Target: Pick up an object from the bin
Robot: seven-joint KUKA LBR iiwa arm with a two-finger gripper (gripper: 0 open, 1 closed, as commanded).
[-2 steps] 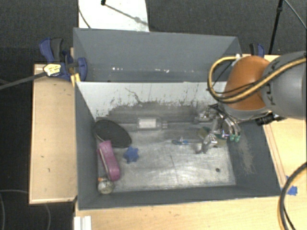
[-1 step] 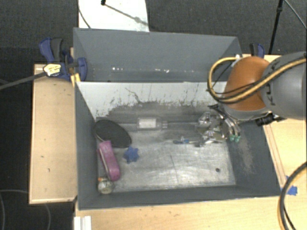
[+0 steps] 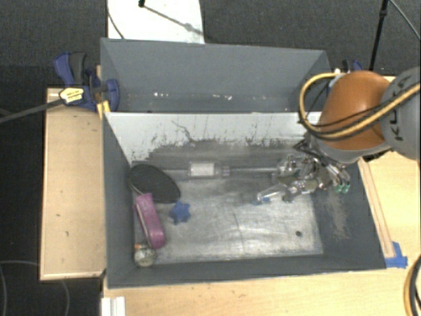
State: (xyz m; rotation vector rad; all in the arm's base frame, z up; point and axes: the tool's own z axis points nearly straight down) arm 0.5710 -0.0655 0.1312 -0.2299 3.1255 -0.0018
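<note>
The gripper (image 3: 266, 196) is hovering at the bin's (image 3: 217, 84) right side (fingers open or closed, I cannot tell), a pale cylinder (image 3: 202, 170) lying nearest, its long axis pointing toward it.

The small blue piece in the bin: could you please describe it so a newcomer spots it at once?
By the left wall of the grey bin lies a dark oval thing, with a pink oblong thing below it in the view. The small blue piece sits just right of the pink one. Its jagged, star-like outline sets it apart from both larger, smooth neighbours.
</note>
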